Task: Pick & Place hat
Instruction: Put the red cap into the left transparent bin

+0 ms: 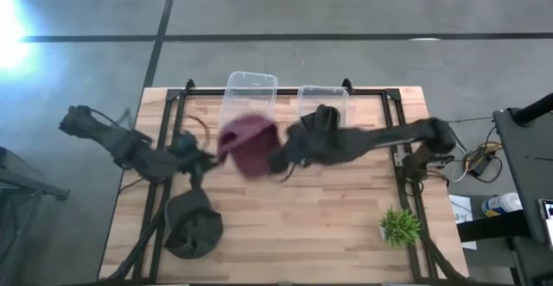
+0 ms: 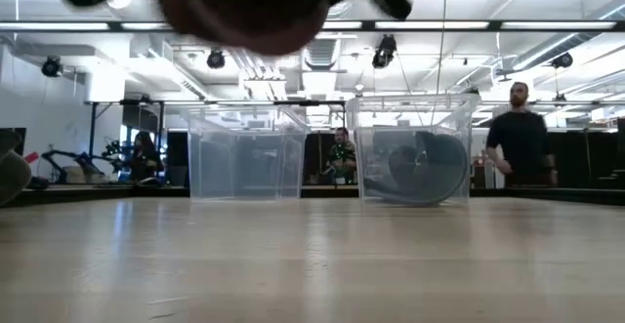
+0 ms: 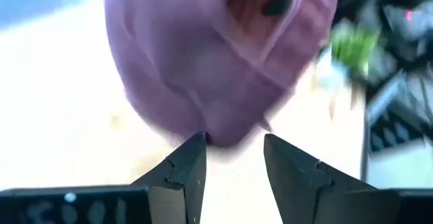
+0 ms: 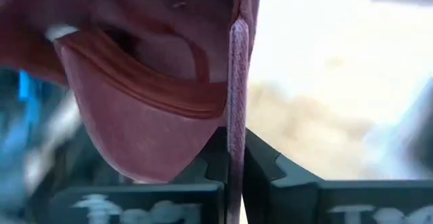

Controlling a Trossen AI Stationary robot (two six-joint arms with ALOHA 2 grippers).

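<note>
Wooden table (image 1: 302,225) is lying under a maroon hat (image 1: 250,144) hanging in the air before two clear bins (image 1: 251,92). Right gripper (image 1: 283,160) is pinching its edge tight; left gripper (image 1: 207,158) is gaping just beside it. Another dark hat (image 1: 192,225) is resting near the front.

The right gripper (image 1: 278,158) reaches toward the table's middle, raised well above it, fingers (image 4: 270,176) pinched tight — the left gripper (image 1: 206,159) faces it nearby, fingers (image 3: 183,170) parted.
</note>
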